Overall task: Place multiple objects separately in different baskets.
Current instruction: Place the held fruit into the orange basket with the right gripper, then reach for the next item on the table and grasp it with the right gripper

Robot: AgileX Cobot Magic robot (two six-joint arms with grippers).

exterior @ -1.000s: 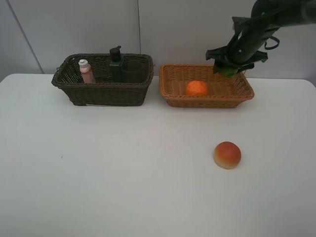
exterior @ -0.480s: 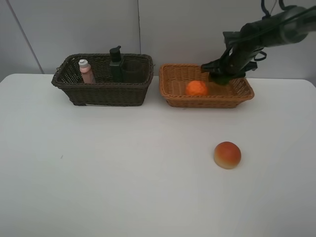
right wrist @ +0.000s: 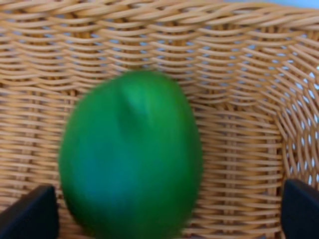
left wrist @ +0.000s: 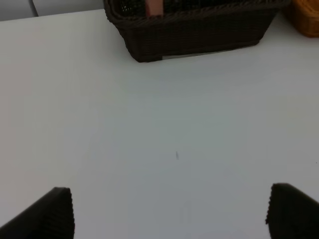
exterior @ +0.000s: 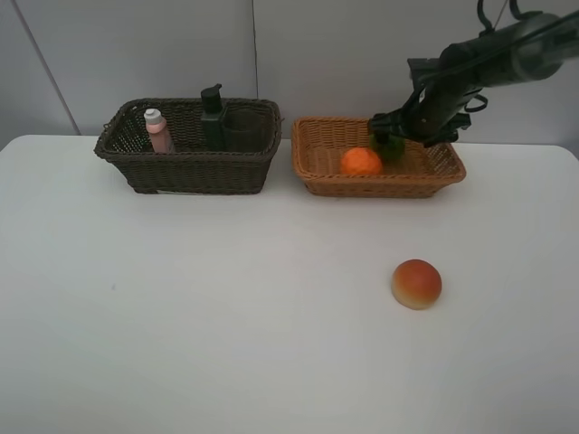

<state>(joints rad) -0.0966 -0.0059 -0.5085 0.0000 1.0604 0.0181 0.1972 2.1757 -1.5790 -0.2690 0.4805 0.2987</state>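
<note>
The light tan basket [exterior: 380, 183] holds an orange [exterior: 361, 161] with a green fruit [exterior: 391, 147] right beside it. My right gripper [exterior: 409, 132] hovers just over that fruit and is open. In the right wrist view the blurred green fruit [right wrist: 130, 154] lies on the basket weave [right wrist: 239, 164], apart from the wide-set fingertips [right wrist: 30, 213]. The dark brown basket [exterior: 190, 170] holds a pink bottle [exterior: 158, 131], a dark pump bottle [exterior: 213, 117] and a translucent cup [exterior: 242, 129]. A red-orange peach-like fruit [exterior: 416, 283] rests on the table. My left gripper [left wrist: 169, 211] is open over bare table.
In the left wrist view the dark basket [left wrist: 199, 35] stands ahead of the gripper, with a corner of the tan basket [left wrist: 306, 17] beside it. The white table [exterior: 226, 316] ends at a grey wall behind both baskets.
My right gripper came down into the tan basket with the green fruit, then opened. The fruit left the fingers and now sits beside the orange. Left arm unmoved.
</note>
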